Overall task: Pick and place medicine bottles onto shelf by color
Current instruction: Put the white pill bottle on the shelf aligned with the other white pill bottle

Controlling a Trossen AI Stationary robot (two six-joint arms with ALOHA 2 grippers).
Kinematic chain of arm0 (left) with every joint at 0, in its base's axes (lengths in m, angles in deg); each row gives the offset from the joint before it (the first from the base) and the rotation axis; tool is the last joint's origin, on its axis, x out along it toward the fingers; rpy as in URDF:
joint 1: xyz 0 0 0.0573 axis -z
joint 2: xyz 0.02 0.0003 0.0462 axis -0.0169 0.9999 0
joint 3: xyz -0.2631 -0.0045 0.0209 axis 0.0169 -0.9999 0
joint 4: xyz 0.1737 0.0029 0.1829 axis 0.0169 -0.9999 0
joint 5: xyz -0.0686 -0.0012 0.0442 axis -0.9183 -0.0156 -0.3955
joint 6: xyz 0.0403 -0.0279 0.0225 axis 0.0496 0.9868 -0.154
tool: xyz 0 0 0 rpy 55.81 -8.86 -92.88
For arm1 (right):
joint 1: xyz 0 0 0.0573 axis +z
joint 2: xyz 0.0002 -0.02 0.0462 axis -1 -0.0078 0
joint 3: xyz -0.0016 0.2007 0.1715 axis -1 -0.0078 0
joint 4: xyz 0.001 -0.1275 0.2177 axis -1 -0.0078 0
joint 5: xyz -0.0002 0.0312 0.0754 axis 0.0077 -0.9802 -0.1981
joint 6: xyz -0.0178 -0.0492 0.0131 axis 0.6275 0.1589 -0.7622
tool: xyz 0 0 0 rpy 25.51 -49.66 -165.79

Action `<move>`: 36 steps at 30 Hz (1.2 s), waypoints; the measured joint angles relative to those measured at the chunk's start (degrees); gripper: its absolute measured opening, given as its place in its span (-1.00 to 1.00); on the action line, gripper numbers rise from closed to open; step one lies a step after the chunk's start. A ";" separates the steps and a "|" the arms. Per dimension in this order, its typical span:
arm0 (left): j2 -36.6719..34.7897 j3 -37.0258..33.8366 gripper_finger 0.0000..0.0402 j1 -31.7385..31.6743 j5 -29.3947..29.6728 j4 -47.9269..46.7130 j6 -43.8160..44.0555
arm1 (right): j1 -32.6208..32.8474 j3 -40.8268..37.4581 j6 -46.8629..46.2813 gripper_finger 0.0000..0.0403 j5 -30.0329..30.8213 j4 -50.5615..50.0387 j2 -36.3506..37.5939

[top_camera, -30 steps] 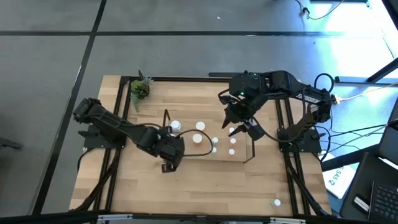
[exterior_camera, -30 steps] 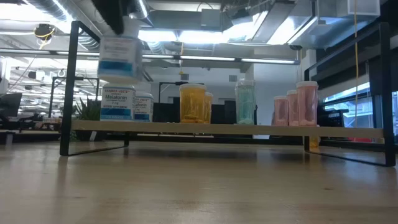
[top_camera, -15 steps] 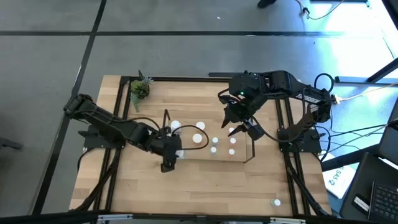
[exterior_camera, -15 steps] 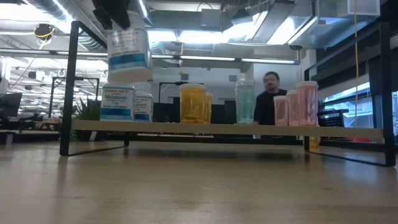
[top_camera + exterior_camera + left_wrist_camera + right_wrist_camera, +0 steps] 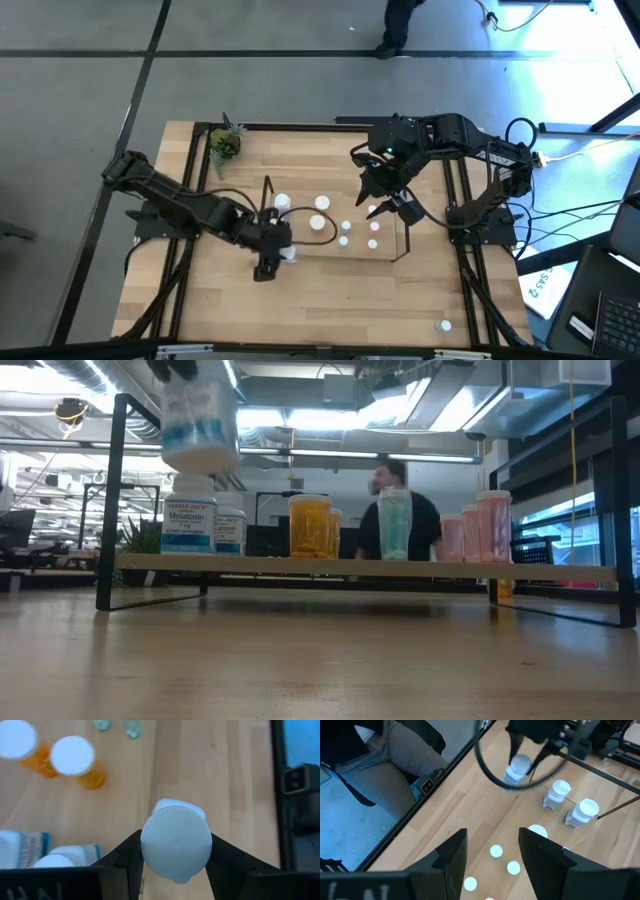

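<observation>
Left wrist view shows the left end effector [image 5: 175, 865] pinching a white bottle [image 5: 175, 845] by its cap, held above the shelf's [image 5: 400, 569] left end in the low view. Right end effector [image 5: 492, 852], fingers spread and holding nothing, hovers upper right of centre in the high view.
</observation>
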 joint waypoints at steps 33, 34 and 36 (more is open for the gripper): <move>0.07 -8.38 -0.22 24.68 5.55 -2.67 35.84 | 0.00 0.00 0.02 -0.11 -0.07 1.39 0.00; 0.07 -9.09 -0.22 24.86 5.55 -1.79 36.21 | 0.00 0.00 0.02 -0.11 -0.07 1.39 0.00; 0.04 -10.90 -0.22 25.02 5.58 -0.03 36.13 | 0.00 0.00 0.02 -0.11 -0.05 1.39 0.00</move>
